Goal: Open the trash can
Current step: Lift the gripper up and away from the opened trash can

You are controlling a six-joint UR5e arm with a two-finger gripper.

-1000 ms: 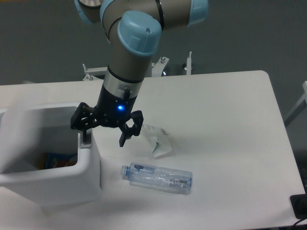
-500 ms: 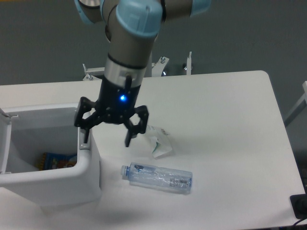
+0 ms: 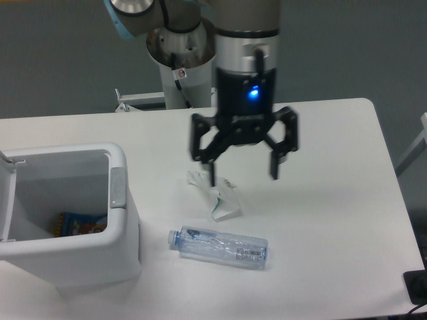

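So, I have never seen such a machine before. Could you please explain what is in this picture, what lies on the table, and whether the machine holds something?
The picture comes from one fixed camera that looks down at a white table from the front. The tall grey and light blue thing is a robot arm, and the black part at its end is its claw, which has two fingers. The fingers are spread apart and hang above the table, and nothing is held between them. At the left stands a large white trash can. It is open, and something colourful lies at the bottom inside. A small grey push tab sits on its rim. On the table lie a clear plastic bottle, on its side, and a crumpled white wrapper just below the claw.
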